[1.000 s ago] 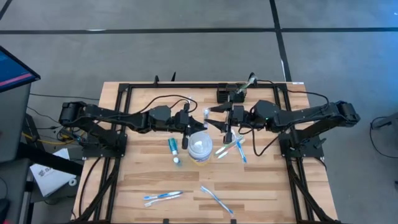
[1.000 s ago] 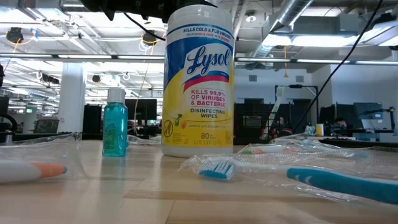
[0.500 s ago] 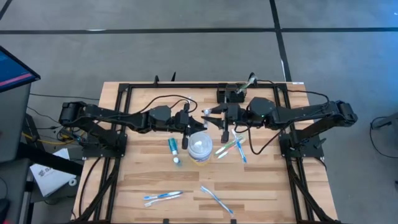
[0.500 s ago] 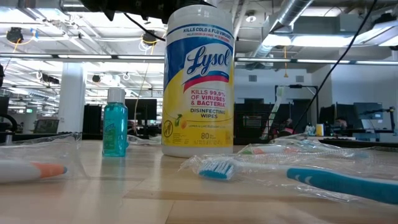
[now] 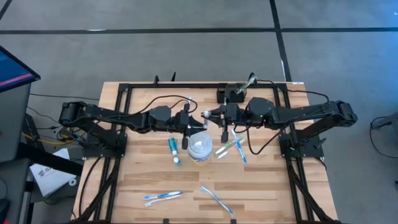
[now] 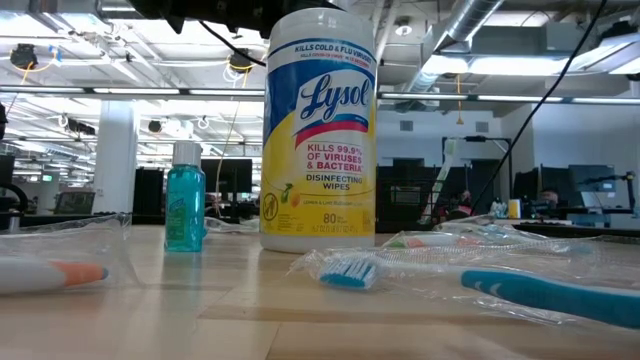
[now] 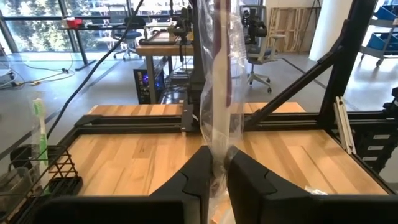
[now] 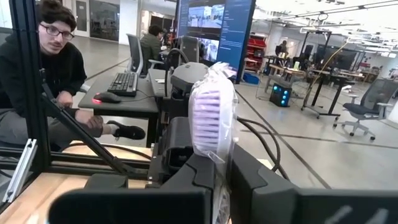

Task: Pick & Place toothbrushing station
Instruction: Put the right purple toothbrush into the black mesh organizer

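Observation:
A toothbrush in a clear wrapper [image 5: 206, 114] hangs above the table's middle, just beyond the round white wipes tub [image 5: 200, 147]. It has a purple-bristled head [image 8: 211, 115]. Both grippers are at it: my left gripper [image 5: 190, 122] comes from the left and my right gripper [image 5: 216, 116] from the right. The toothbrushing station [image 5: 230, 95], a small black rack with a green toothbrush standing in it, rests on the table's far side; the left wrist view also shows this rack [image 7: 45, 175]. My left gripper is opening, letting go of the wrapped handle [image 7: 217, 155] between its two fingers [image 7: 200, 177], coming level from the table's left. The brush rises steeply out of the fingers, clear of the table. The wrapper bunches between the fingers. My right gripper pinches the wrapped brush just under its bristled head [image 8: 216, 157] between its two fingers [image 8: 249, 177], coming level from the table's right. The head stands up above the fingers, clear of the table.
A blue tube [image 5: 173, 149] lies left of the tub and a small teal bottle [image 6: 185, 208] stands by it. More wrapped toothbrushes lie right of the tub [image 5: 230, 148] and near the front edge [image 5: 163, 196], [image 5: 215, 198]. Black frame rails [image 5: 118, 99] border the table. A person sits beyond it [image 8: 37, 68].
My right gripper has shut on the head end of the wrapped toothbrush. The left arm and the brush have stayed where they were.

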Motion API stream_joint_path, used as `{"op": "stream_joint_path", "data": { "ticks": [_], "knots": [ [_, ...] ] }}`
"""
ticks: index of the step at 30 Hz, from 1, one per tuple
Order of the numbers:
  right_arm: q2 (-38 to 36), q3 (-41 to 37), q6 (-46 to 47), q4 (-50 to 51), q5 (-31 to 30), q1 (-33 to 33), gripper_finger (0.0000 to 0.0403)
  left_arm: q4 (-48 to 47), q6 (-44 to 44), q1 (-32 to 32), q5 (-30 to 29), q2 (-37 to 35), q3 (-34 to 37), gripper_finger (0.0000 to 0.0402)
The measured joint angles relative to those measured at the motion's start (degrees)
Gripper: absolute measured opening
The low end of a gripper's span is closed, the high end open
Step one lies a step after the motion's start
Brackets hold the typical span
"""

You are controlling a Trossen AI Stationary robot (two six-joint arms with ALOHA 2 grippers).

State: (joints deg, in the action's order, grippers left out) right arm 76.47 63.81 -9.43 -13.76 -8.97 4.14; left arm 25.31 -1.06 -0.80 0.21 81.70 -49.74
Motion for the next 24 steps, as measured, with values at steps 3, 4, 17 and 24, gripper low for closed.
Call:
{"op": "stream_joint_path", "data": {
  "ticks": [3, 4, 17, 24],
  "knots": [
    [0.0, 0.0, -0.2, 0.0, 0.0, -0.4, 0.0005, -0.3, 0.0, -0.3, 0.0, -1.2, 0.0, 0.0061],
    [0.0, 0.0, -0.2, 0.0, 0.0, -0.6, 0.0006, -0.9, 0.0, -0.6, 0.0, -2.0, 0.0, 0.0064],
    [-0.5, -0.1, -1.1, 2.3, -0.3, -6.7, 0.0005, -9.2, 0.0, -2.0, 0.0, -7.4, 0.0, 0.0067],
    [-0.5, -1.2, -1.7, 3.7, -0.1, -13.0, 0.0005, -9.9, 0.0, -2.0, 0.0, -7.4, 1.3, 0.0067]
  ]
}}
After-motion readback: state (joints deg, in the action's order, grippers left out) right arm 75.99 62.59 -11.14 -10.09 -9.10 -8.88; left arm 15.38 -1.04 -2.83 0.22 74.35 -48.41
